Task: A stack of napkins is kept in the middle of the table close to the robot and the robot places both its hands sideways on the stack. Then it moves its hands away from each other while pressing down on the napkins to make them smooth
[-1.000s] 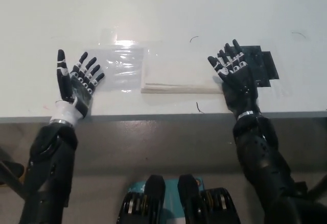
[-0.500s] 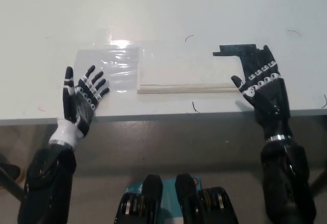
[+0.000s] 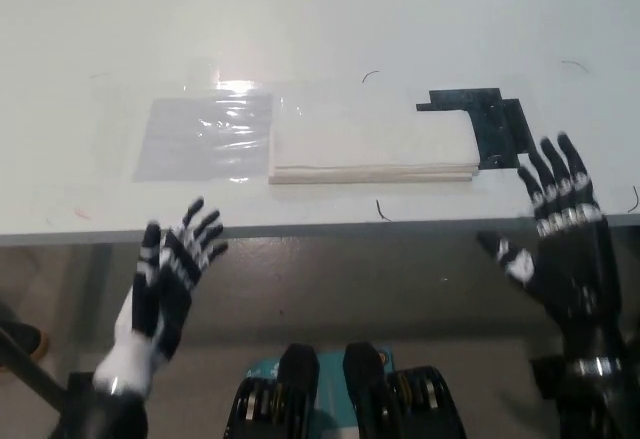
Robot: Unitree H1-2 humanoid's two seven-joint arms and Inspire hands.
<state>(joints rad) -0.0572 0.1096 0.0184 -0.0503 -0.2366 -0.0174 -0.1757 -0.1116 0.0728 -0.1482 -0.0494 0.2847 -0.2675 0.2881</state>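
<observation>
White and wide, the flat table top [image 3: 330, 19] fills most of the head view, and its near edge runs across the middle of the picture. On it, close to that near edge and about halfway along, lies the flat white stack of paper napkins [image 3: 370, 144]. A see-through shiny plastic sheet [image 3: 205, 139] lies touching the stack's left side. A flat black shape [image 3: 495, 124] peeks out from under the stack's far right corner.

Neither hand is on the stack. The left hand [image 3: 170, 284] hangs in front of the near edge, off the table, below the plastic sheet and well to the left of the stack. Its fingers are spread apart and it holds nothing. The right hand [image 3: 560, 249] is also mostly off the table, past the stack's right end, with only its fingertips reaching over the near edge. It too is spread wide and empty.

The stack looks flat and neat, so the smoothing seems done, or the hands are getting ready for another go. To do it well, both hands should come to the middle of the stack side by side, press down flat and even, and slide slowly out toward the left and right ends. Pressing too hard near one corner could push the top napkins crooked. The left hand should take care not to drag the plastic sheet along.
</observation>
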